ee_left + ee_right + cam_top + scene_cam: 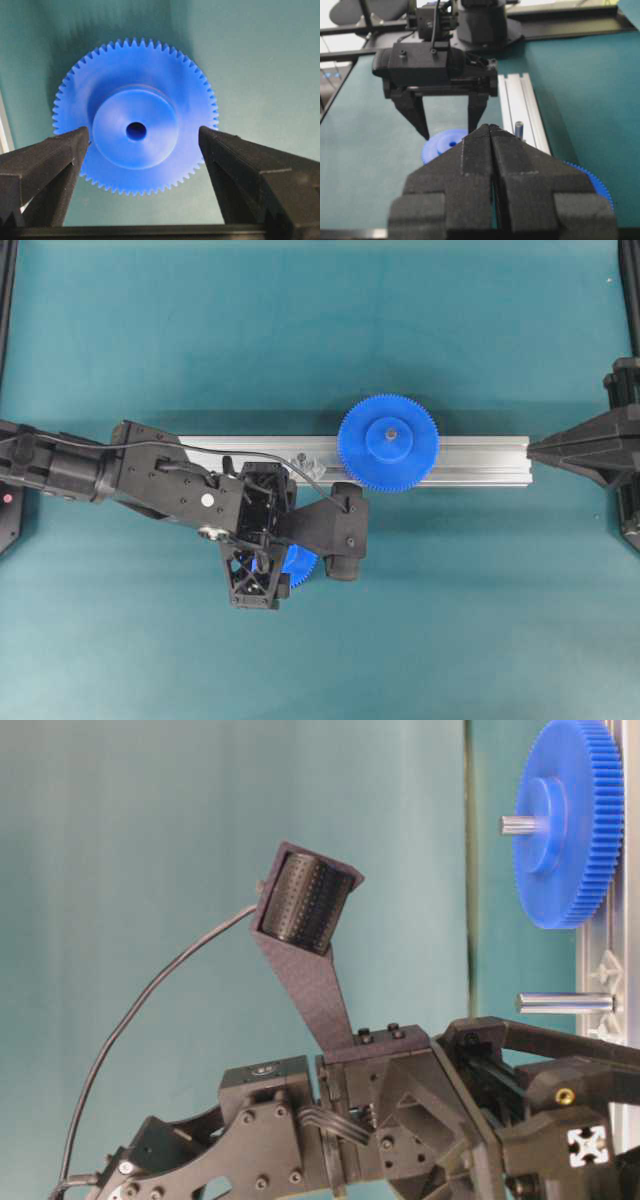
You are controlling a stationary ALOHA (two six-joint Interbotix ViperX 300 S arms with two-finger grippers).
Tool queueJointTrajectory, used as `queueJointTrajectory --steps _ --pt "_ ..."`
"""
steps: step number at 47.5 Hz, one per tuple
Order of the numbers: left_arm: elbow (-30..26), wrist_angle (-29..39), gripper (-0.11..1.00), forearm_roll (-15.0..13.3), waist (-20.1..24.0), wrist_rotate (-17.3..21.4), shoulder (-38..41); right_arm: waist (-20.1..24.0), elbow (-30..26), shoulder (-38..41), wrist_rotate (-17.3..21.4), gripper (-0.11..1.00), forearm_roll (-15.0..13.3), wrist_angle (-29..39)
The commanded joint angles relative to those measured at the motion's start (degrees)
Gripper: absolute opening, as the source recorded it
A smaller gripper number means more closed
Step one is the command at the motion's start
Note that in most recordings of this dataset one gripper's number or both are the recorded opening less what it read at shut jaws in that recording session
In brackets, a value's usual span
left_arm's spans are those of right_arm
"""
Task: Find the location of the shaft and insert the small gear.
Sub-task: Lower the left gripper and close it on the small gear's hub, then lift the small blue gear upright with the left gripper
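the desk has a flat teal surface that fills the overhead view. a long grooved silver rail lies directly on it, running left to right across the middle. a large blue gear sits on the rail, right of centre, with a grey pin tip at its hub. a short thin shaft stands upright on the rail, left of the large gear. the small gear lies flat on the bare desk surface, just beside the rail's near edge, hub facing up, centre hole visible.
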Motion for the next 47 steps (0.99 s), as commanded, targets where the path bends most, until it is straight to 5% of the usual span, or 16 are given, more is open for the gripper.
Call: queueJointTrajectory --steps 1,47 --pt "-1.2 -0.2 0.93 0.2 -0.2 0.0 -0.7 -0.1 -0.6 0.4 0.5 -0.03 0.1 -0.3" --pt "0.4 -2.1 0.93 0.5 1.1 0.8 2.2 -0.1 -0.4 0.3 0.6 -0.03 0.1 -0.3"
